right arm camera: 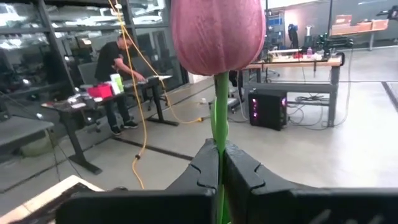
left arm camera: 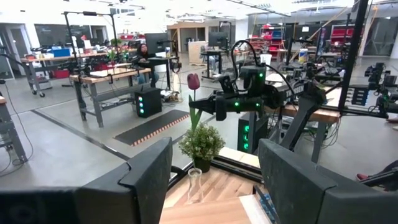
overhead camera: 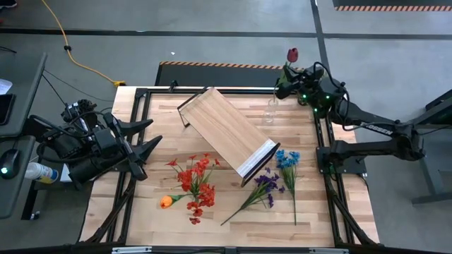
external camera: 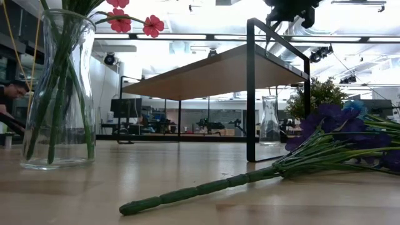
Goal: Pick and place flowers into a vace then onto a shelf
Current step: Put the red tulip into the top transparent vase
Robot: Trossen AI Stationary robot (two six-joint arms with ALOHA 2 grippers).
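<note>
My right gripper (overhead camera: 281,86) is shut on a dark maroon tulip (overhead camera: 292,54), raised at the table's far right above a small clear vase (overhead camera: 272,111) that stands on the table. Red flowers (overhead camera: 198,180) stand with their stalks in a taller glass vase (external camera: 59,87). Purple and blue (overhead camera: 287,161) flowers lie flat on the tabletop. The shelf (overhead camera: 229,134) stands on its dark frame legs, slanting across the middle. My left gripper (overhead camera: 155,132) waits open at the table's left edge. My right gripper pinches the tulip's green stalk (right arm camera: 220,124) between its two fingers, a short way below the bloom (right arm camera: 217,34). The fingers lie level and across the stalk. The tulip stands upright, bloom up and lifted clear, its lower stalk (left arm camera: 193,118) hanging above the small vase (left arm camera: 194,183).
A bushy pale-green potted plant (left arm camera: 202,143) stands at the far edge close to the small vase. The purple flower's long stalk (external camera: 187,194) lies across the near tabletop. Dark frame rails (overhead camera: 328,169) run along the table's sides.
</note>
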